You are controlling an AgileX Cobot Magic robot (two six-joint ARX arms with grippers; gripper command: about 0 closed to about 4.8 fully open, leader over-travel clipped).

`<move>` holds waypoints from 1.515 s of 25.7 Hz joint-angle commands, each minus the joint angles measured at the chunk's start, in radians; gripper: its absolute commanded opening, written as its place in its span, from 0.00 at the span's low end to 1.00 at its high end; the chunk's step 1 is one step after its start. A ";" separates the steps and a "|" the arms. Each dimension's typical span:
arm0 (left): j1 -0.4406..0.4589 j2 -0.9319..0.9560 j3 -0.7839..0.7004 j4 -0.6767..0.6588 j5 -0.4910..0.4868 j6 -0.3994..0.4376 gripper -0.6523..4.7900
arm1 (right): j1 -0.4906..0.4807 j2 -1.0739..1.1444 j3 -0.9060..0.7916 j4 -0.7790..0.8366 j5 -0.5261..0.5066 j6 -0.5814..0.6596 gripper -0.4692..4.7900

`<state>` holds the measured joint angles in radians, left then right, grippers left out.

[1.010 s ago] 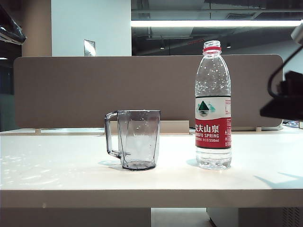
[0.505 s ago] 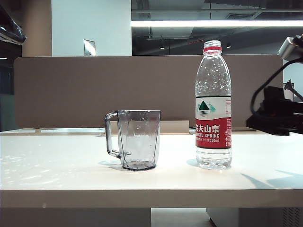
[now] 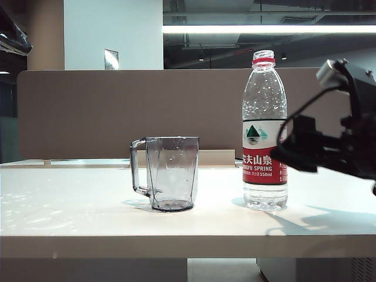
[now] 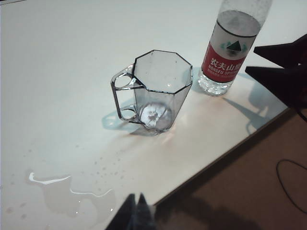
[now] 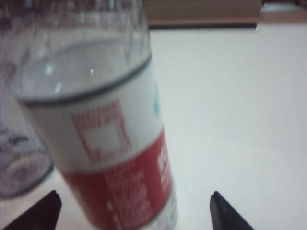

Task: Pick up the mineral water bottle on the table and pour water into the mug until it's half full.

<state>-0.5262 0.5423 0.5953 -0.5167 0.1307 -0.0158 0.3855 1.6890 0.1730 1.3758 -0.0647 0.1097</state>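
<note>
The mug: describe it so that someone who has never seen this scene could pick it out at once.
On the white table, left of the mineral water bottle, stands the mug, upright and apart from the bottle. It is the shorter, smoky grey, faceted one with a squarish handle.

Beige partition panel point(image 3: 117, 111) behind; ceiling light strip point(image 3: 264, 28) lit; black cable loop point(image 4: 290, 184) on brown floor.
</note>
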 commanded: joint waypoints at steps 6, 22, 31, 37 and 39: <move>0.000 -0.001 0.002 0.009 0.005 0.001 0.11 | 0.002 -0.002 0.132 -0.077 -0.051 -0.006 0.99; 0.000 -0.001 0.002 0.009 0.005 0.001 0.11 | 0.009 0.132 0.250 -0.058 -0.093 -0.005 0.99; 0.000 -0.001 0.002 0.008 0.005 0.001 0.11 | 0.009 0.133 0.250 -0.056 -0.091 -0.005 0.76; 0.000 -0.001 0.002 0.008 0.005 0.001 0.11 | 0.009 0.133 0.250 -0.055 -0.084 -0.006 0.64; 0.000 -0.001 0.002 0.008 0.005 0.001 0.11 | 0.009 0.133 0.250 -0.056 -0.084 -0.028 0.64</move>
<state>-0.5262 0.5423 0.5953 -0.5167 0.1310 -0.0158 0.3939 1.8248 0.4202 1.3060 -0.1493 0.1005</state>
